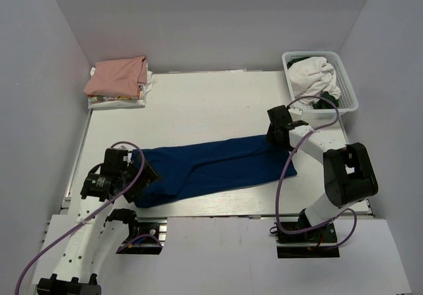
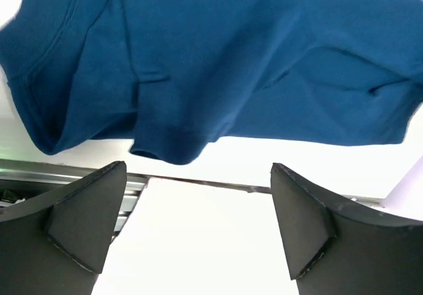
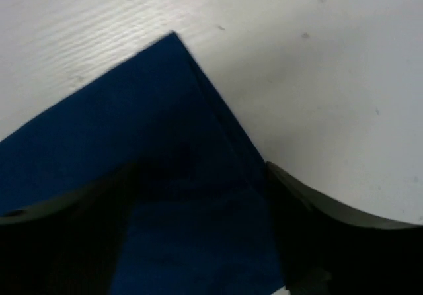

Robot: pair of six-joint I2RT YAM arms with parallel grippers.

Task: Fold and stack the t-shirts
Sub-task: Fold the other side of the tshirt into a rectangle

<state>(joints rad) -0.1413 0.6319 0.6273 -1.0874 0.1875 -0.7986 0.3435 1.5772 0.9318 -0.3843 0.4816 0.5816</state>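
Both sets of fingers stand wide apart, holding nothing. We see the dark blue t-shirt (image 2: 251, 57) just beyond tips of L gripper (image 2: 198, 169); its corner lies btwn fingers of R gripper (image 3: 198, 176).

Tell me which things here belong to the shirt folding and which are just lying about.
Job: dark blue t-shirt, folded lengthwise; salmon-pink t-shirt, folded, far left.
Lying about: white lattice basket; white cloth heaped in it, possibly waiting its turn.
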